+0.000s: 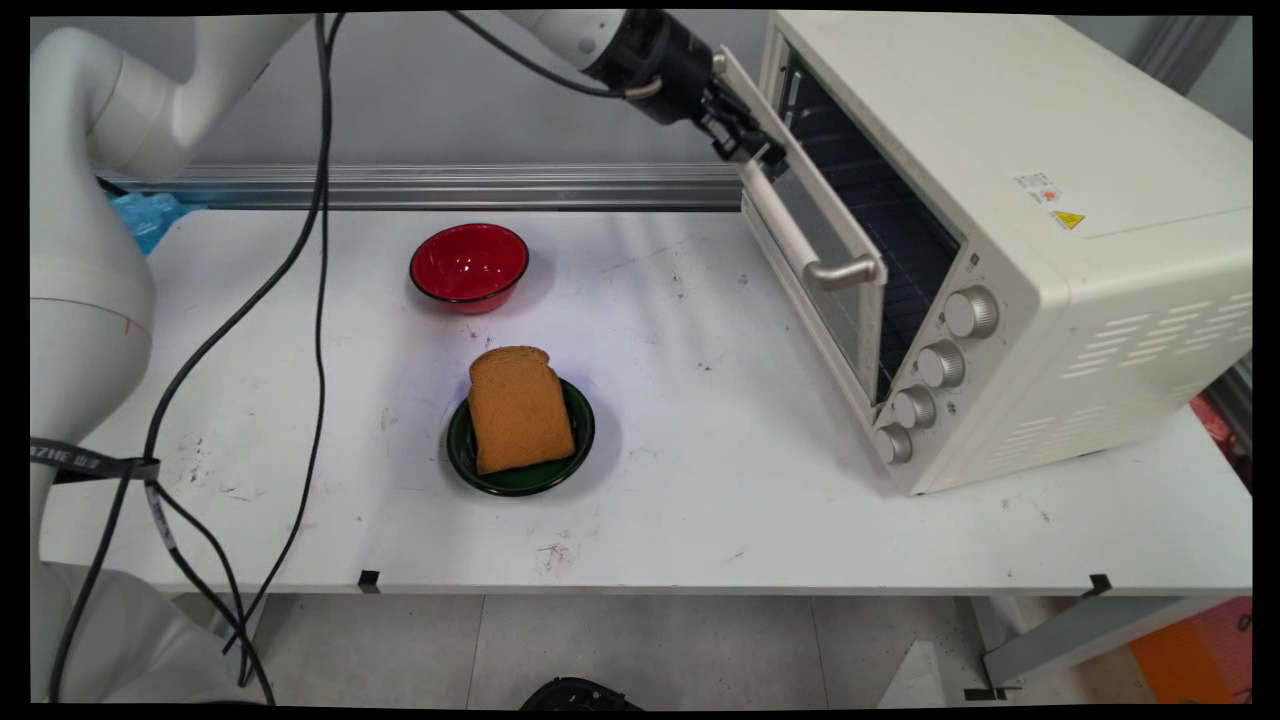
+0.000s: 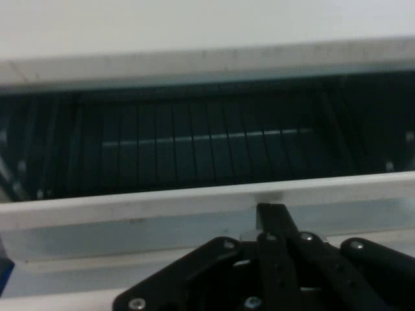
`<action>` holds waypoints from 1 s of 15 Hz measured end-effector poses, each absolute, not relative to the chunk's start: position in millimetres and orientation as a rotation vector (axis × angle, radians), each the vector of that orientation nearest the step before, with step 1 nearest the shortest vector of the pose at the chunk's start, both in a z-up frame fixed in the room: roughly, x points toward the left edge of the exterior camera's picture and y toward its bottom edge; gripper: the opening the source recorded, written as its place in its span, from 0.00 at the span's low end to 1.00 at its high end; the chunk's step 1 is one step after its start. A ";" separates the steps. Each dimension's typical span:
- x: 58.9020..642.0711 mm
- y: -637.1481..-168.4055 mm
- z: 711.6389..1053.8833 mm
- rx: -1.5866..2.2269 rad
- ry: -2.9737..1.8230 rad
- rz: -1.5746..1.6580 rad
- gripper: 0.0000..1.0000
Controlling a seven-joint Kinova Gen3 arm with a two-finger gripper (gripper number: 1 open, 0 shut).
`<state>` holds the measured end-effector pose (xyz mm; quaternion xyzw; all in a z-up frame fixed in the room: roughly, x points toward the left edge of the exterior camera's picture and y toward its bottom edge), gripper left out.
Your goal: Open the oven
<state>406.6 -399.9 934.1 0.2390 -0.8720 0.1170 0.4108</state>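
Observation:
My gripper (image 1: 748, 143) is up at the top edge of the door (image 1: 845, 300) of a cream toaster oven (image 1: 1080, 300) at the right of the table. The door stands slightly ajar, tilted out at the top, with its bar handle (image 1: 795, 235) just below my fingers. In the hand view the fingers are together, so the gripper (image 2: 272, 214) is shut, its tip resting against the door's white top edge (image 2: 130, 210). Beyond that edge the gap shows the dark oven inside with a wire rack (image 2: 194, 146). Nothing is held.
A slice of brown bread (image 1: 518, 408) lies on a dark green plate (image 1: 583, 435) at mid-table. A red bowl (image 1: 468, 265) stands behind it. Black cables (image 1: 320, 300) hang over the table's left part. Several oven knobs (image 1: 940, 363) face the front.

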 end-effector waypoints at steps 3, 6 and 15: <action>415.8 -389.0 927.4 0.604 -2.215 0.282 0.00; 424.4 -379.3 919.8 0.609 -2.232 0.270 0.00; 450.3 -355.2 887.1 0.633 -2.260 0.255 0.00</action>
